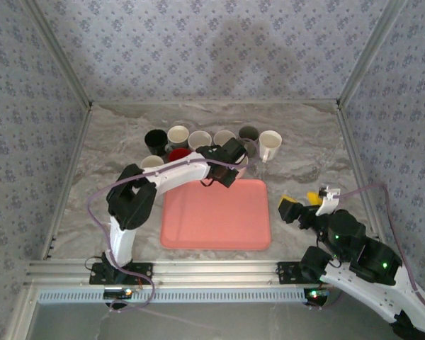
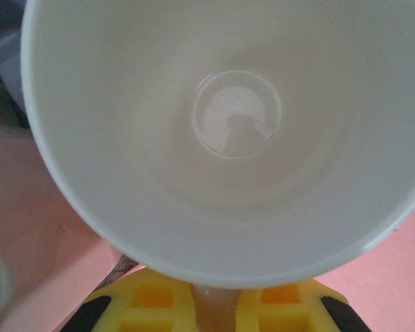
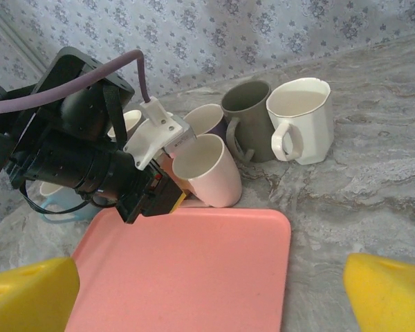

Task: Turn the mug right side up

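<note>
- The left gripper (image 3: 174,199) reaches over the far edge of the pink tray (image 1: 216,219) and is clamped on the pale pink mug (image 3: 209,171).
- In the left wrist view, its yellow fingers (image 2: 152,304) sit on either side of a pale pink part of the mug, just beneath the rim.
- The mug is tilted, its mouth up and leaning towards the left arm; its base is just beyond the tray's far edge. Whether it touches the bench (image 1: 304,163) cannot be told.
- Just behind it stand a grey mug (image 3: 247,117) and a white mug (image 3: 301,117), both upright.
- The right gripper (image 1: 302,200) is held above the bench to the right of the tray, its jaws wide apart and empty.
</note>
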